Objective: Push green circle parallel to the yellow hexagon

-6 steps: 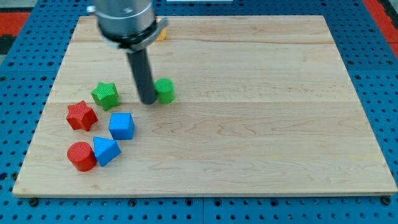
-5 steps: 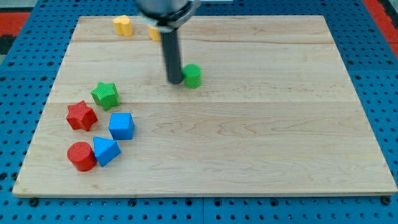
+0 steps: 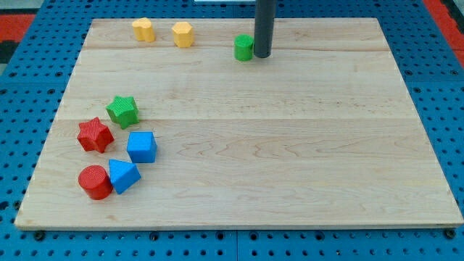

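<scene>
The green circle (image 3: pixel 243 47) sits near the view's top, right of centre-left. My tip (image 3: pixel 262 55) stands right beside it, on its right, touching or almost touching. The yellow hexagon (image 3: pixel 182 34) lies to the green circle's left, a little higher in the view. Another yellow block (image 3: pixel 143 30) lies further left along the same top row. The rod runs straight up out of the view's top.
At the view's left sit a green star (image 3: pixel 122 111), a red star (image 3: pixel 95 135), a blue cube (image 3: pixel 142 146), a blue triangle block (image 3: pixel 124 175) and a red circle (image 3: pixel 94 182). The wooden board (image 3: pixel 290 145) lies on a blue pegboard.
The green circle has moved up and to the right, from mid-board to the top row. My tip has gone from its left side to its right side.
</scene>
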`<state>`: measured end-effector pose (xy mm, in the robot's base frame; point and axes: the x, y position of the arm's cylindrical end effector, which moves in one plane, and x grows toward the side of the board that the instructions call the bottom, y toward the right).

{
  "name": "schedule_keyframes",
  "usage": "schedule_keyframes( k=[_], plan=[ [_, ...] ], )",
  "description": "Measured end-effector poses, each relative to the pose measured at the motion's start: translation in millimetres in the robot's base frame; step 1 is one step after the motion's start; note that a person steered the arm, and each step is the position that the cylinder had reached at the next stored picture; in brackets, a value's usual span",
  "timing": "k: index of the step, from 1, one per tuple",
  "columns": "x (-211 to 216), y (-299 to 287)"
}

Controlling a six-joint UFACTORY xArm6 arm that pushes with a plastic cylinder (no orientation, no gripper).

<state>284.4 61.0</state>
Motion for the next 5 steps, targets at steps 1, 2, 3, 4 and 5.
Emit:
schedule_keyframes(
  k=[1,2,3,4,5],
  plan=[
    [47.6,4.8],
    [26.4,-33.5],
    [-21.1,-26.2],
    [9.1,-13.3],
    [17.6,-89.8]
  ],
)
